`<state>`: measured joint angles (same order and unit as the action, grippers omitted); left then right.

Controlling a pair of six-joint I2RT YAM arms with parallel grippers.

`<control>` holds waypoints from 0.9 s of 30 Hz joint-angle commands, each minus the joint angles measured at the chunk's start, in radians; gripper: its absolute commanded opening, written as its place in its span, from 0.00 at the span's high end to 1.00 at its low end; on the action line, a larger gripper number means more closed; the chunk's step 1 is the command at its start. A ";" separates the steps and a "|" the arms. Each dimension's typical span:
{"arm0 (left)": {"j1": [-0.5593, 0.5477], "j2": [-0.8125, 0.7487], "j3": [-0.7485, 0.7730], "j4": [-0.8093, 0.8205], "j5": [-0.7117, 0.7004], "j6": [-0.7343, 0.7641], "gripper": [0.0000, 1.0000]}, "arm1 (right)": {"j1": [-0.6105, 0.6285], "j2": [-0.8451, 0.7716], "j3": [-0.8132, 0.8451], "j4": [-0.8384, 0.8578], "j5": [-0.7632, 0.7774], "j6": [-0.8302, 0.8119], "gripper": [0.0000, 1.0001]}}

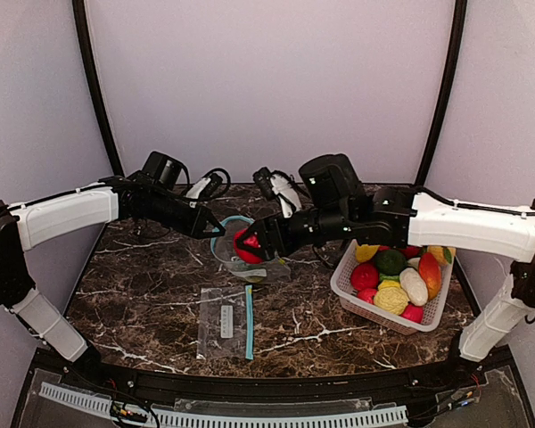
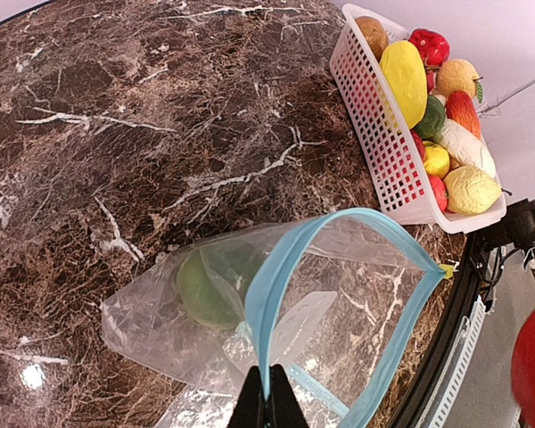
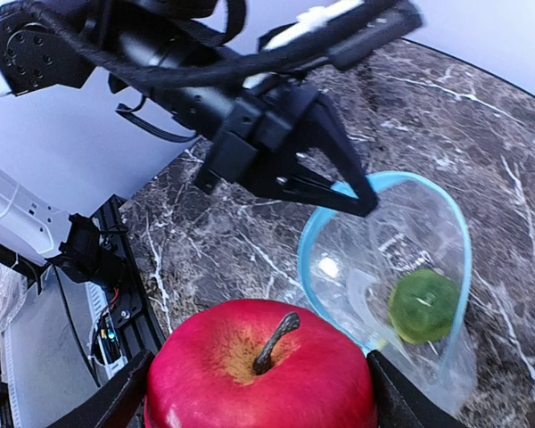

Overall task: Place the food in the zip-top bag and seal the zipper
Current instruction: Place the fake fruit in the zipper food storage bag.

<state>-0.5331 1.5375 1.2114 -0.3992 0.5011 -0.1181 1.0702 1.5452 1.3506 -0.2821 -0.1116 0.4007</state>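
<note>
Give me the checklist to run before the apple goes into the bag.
1. Bag mouth open: ok. The left gripper is shut on the bag at its blue rim, holding it wide.
2. Apple gripped: ok. The right gripper holds the red apple between its fingers.
3. Apple lined up with the mouth: cannot tell. It is near the rim, not yet inside.
4. Room inside: ok. Only one green fruit lies in the bag.
5. Opening clear: ok. Nothing lies across it.
</note>
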 commanded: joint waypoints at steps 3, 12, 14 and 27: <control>-0.007 -0.026 0.026 -0.020 0.012 0.003 0.99 | 0.039 0.170 0.168 0.098 0.049 0.007 0.31; -0.008 -0.027 0.026 -0.020 0.013 0.002 0.99 | 0.039 0.334 0.339 -0.099 0.255 0.031 0.29; -0.008 -0.025 0.027 -0.020 0.013 0.003 0.99 | 0.040 0.365 0.378 -0.149 0.295 0.048 0.29; -0.008 -0.025 0.027 -0.022 0.008 0.003 0.99 | 0.039 0.403 0.425 -0.224 0.341 0.083 0.07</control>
<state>-0.5369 1.5375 1.2114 -0.3996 0.5011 -0.1181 1.1107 1.9377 1.7485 -0.4908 0.2089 0.4808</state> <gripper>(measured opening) 0.007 0.916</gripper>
